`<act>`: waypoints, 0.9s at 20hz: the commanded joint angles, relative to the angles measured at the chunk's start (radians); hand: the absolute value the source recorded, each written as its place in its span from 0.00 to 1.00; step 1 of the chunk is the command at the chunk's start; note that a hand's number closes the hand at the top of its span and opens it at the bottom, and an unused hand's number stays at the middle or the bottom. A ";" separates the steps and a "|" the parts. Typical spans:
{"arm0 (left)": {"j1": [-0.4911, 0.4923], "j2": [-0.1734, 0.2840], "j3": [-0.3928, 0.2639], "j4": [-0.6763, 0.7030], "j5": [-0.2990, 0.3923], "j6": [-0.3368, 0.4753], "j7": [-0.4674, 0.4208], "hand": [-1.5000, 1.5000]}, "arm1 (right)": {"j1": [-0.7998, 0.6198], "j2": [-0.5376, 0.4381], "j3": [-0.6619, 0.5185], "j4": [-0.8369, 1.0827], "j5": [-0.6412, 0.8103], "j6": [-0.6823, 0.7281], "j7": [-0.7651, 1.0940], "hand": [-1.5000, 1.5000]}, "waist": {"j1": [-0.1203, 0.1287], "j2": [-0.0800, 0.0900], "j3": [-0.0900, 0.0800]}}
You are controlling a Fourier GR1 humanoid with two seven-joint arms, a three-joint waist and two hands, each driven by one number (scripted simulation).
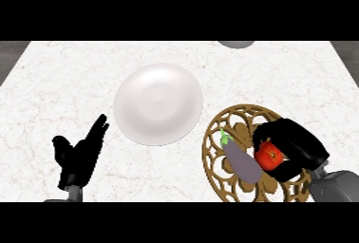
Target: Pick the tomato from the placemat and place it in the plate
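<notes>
A red tomato (269, 156) lies on the round golden lattice placemat (226, 119) at the lower right. My right hand (298, 144) is curled round the tomato from the right, covering part of it. A purple eggplant (242, 162) with a green stem lies on the placemat just left of the tomato. The white plate (158, 103) sits in the middle of the counter, left of the placemat, with nothing on it. My left hand (79, 156) rests open at the lower left, fingers up.
The white marble counter (63, 76) spreads around the plate. A grey rounded object (236, 43) pokes in at the far edge, top centre. Dark floor shows at both upper corners.
</notes>
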 commanded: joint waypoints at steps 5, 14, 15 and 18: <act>0.004 -0.012 -0.026 0.023 -0.004 -0.013 0.025 0.50 | -0.026 0.450 0.184 -0.031 0.181 -0.138 0.493 1.00 | 0.030 0.001 -0.014; -0.018 -0.005 -0.037 0.026 -0.009 -0.029 0.038 0.50 | -0.165 0.460 0.307 -0.092 0.304 -0.447 0.852 1.00 | 0.073 -0.013 -0.010; -0.022 -0.012 -0.037 0.033 -0.004 -0.031 0.037 0.50 | -0.174 0.460 0.321 -0.100 0.314 -0.488 0.897 1.00 | 0.069 -0.011 -0.010; -0.025 -0.006 -0.037 0.042 -0.007 -0.034 0.041 0.50 | -0.200 0.461 0.341 -0.103 0.344 -0.599 1.042 1.00 | 0.074 -0.005 -0.009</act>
